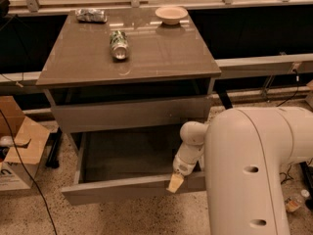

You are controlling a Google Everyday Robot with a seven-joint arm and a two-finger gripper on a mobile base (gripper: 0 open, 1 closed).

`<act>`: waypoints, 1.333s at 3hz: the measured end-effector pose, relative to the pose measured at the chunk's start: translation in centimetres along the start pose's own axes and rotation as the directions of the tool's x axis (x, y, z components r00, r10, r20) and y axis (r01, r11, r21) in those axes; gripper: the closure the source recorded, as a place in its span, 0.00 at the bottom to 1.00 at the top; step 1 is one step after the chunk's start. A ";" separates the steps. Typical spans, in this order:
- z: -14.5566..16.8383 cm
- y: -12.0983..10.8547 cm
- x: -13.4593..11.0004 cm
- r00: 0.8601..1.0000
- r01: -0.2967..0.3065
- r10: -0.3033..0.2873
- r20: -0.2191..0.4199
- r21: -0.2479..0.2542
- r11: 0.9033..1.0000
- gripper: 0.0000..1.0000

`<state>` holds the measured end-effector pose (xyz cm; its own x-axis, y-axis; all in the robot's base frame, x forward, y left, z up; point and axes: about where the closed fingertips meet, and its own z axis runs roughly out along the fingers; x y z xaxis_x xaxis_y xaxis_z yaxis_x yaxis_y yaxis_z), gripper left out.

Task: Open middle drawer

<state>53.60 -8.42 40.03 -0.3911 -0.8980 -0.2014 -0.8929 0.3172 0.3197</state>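
The middle drawer (112, 192) is pulled well out of the grey-brown cabinet. Its shallow grey box looks empty and its flat front panel is nearest me. My gripper (175, 182) hangs from the white wrist and rests at the top edge of that front panel, towards its right end. Above it, another flat front panel (129, 114) sits closed under the tabletop. Anything below the open drawer is hidden by it.
On the cabinet top (161, 58) lie a green can (119, 44) on its side, a pale bowl (171, 14) and a crumpled silver bag (91, 15). An open cardboard box (19, 151) and a black cable are on the floor at left. My bulky white arm (254, 170) fills the lower right.
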 end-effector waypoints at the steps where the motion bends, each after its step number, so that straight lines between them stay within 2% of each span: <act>1: 0.1 0.8 0.5 1.000 -0.013 0.013 0.001 -0.005 1.000 0.25; 2: 1.2 3.4 2.4 0.998 -0.065 0.065 0.009 -0.020 0.998 0.02; 3: 1.1 3.2 2.2 0.998 -0.065 0.065 0.009 -0.020 0.998 0.00; 4: 1.7 4.9 3.6 0.994 -0.102 0.103 0.021 -0.030 0.994 0.00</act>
<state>47.46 -9.59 39.24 -0.4857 -0.8540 -0.1867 -0.8410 0.3983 0.3662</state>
